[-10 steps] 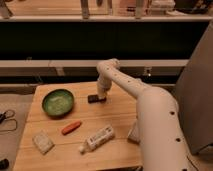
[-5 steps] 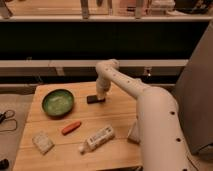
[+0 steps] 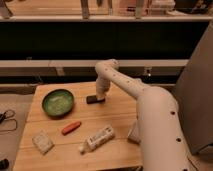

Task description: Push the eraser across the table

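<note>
The gripper and eraser have moved slightly left in the last second: the gripper (image 3: 101,94) stays at the black eraser's (image 3: 95,99) 3 o'clock end, jaws clenched and holding nothing, on the counter's (image 3: 120,107) far half. The green bowl (image 3: 58,102), its pale inside showing, sits at the eraser's 9 o'clock. An orange carrot (image 3: 71,127), a toppled white bottle (image 3: 97,139) and a pale packet (image 3: 42,141) lie toward 6 to 7 o'clock, well apart.

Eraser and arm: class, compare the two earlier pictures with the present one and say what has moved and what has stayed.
The arm and eraser have moved slightly left. The end effector, shut, stays at the right end of the eraser on the table. The bowl, carrot, bottle and packet lie as before.
</note>
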You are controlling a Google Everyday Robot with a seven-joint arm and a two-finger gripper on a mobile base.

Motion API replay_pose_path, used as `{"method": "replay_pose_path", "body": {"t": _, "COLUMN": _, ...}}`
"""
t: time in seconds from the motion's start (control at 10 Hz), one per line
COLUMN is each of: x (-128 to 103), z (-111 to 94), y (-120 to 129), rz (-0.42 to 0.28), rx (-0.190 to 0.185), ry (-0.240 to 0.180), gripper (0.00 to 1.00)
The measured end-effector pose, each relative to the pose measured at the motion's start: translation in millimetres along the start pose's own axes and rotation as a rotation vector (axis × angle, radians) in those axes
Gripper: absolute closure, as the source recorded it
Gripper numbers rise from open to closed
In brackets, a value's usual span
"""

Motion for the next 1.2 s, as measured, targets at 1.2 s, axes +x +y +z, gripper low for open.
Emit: {"method": "replay_pose_path", "body": {"t": 1.2, "x": -18, "z": 3, "y": 3, "rz": -0.035, "rx": -0.013, "ry": -0.001, "gripper": 1.0}}
